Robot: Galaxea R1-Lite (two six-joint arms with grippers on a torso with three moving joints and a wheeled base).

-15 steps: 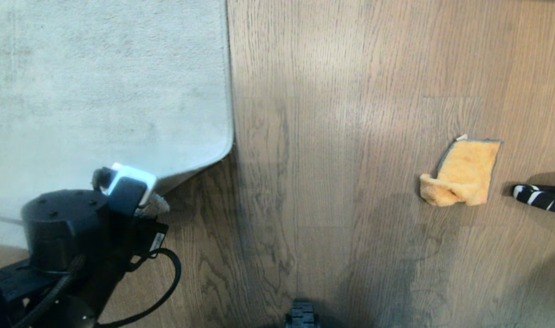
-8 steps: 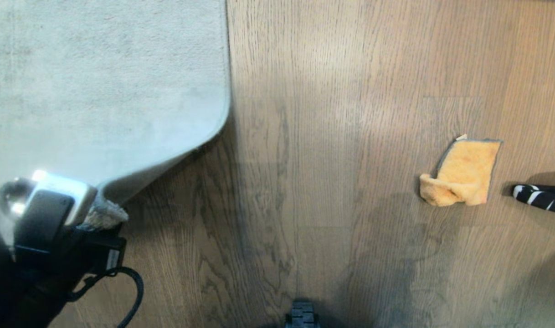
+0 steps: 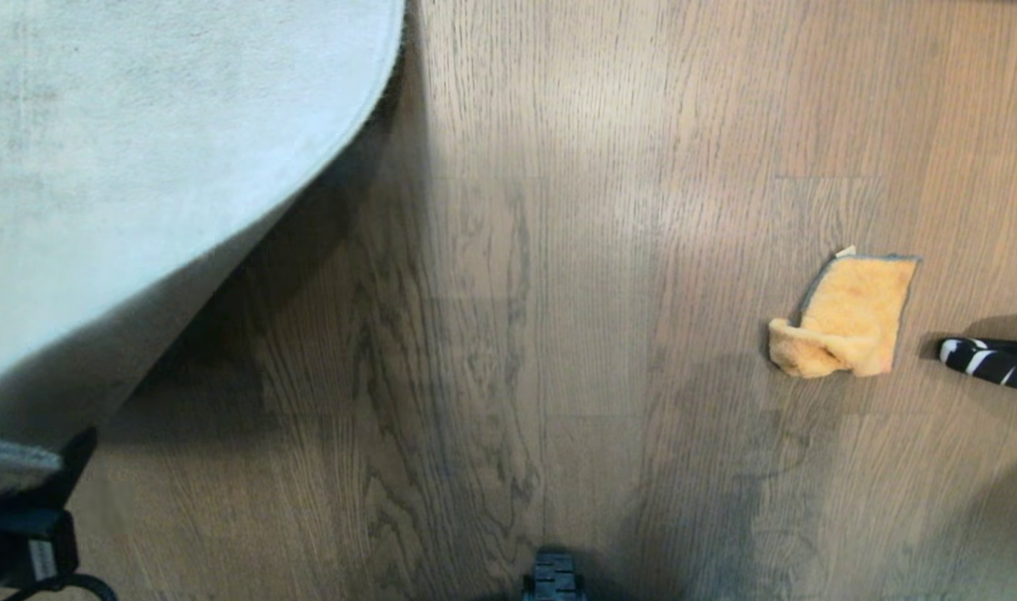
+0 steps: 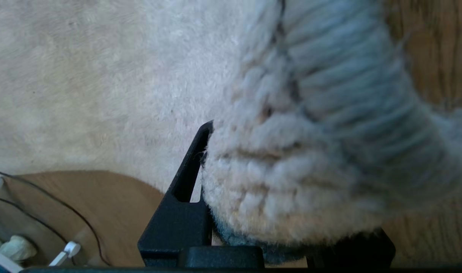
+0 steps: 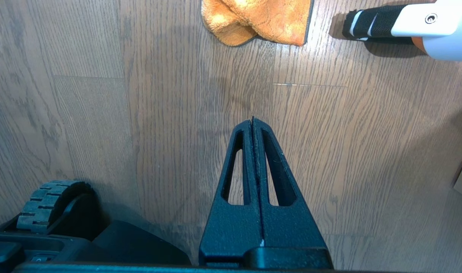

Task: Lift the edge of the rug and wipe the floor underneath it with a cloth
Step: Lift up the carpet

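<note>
The pale grey rug [image 3: 124, 167] is peeled up off the floor [image 3: 517, 334]. Its rug edge [image 3: 308, 179] runs slanting from the top middle down to the lower left corner of the head view. There my left gripper [image 3: 32, 484] is shut on the rug's corner; in the left wrist view the fluffy hem [image 4: 291, 170] fills the left gripper [image 4: 276, 170], with one finger [image 4: 189, 170] showing beside it. The orange cloth [image 3: 847, 313] lies crumpled on the floor at the right. Short of the cloth [image 5: 257, 19] my right gripper [image 5: 253, 121] hangs shut and empty.
A black-and-white striped tip [image 3: 989, 363] on a white handle [image 5: 443, 26] lies just right of the cloth. The base's wheel [image 3: 553, 580] shows at the bottom middle. Thin cables [image 4: 45, 212] lie on the floor beside the rug.
My left gripper has pulled the rug corner toward the lower left, almost out of the head view. The edge has peeled further back, and a wider shadowed strip of floor shows beneath it.
</note>
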